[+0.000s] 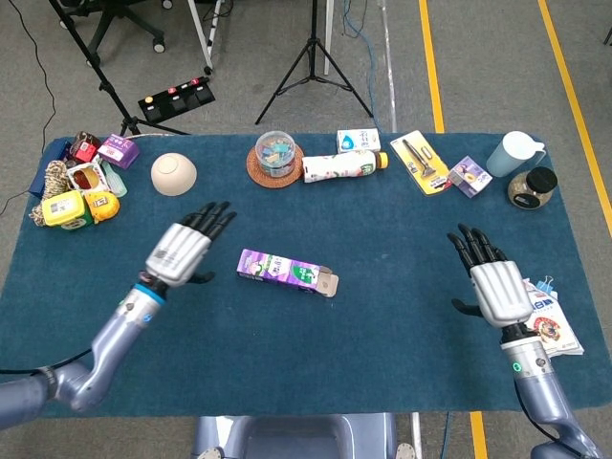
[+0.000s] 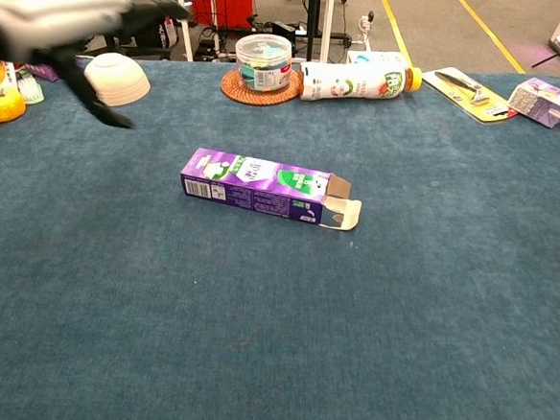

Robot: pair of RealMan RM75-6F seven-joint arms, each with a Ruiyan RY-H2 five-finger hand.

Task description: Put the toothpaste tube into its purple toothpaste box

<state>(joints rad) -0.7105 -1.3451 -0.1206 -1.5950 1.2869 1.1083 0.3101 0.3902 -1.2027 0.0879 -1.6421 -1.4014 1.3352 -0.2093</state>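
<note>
The purple toothpaste box (image 1: 284, 271) (image 2: 262, 186) lies flat in the middle of the blue table, its end flap open toward the right. No toothpaste tube shows outside it. My left hand (image 1: 182, 251) (image 2: 68, 17) hovers to the left of the box, fingers spread, holding nothing; it is blurred in the chest view. My right hand (image 1: 495, 289) stays at the right side of the table, fingers spread and empty, far from the box.
A beige bowl (image 1: 174, 174), a plastic tub on a woven coaster (image 1: 275, 155) and a lying bottle (image 1: 342, 166) line the back. Snack packets (image 1: 76, 186) crowd the far left. A jug (image 1: 512, 151), a jar (image 1: 534, 185) and small cartons sit at the back right; a packet (image 1: 550, 325) lies beside my right hand.
</note>
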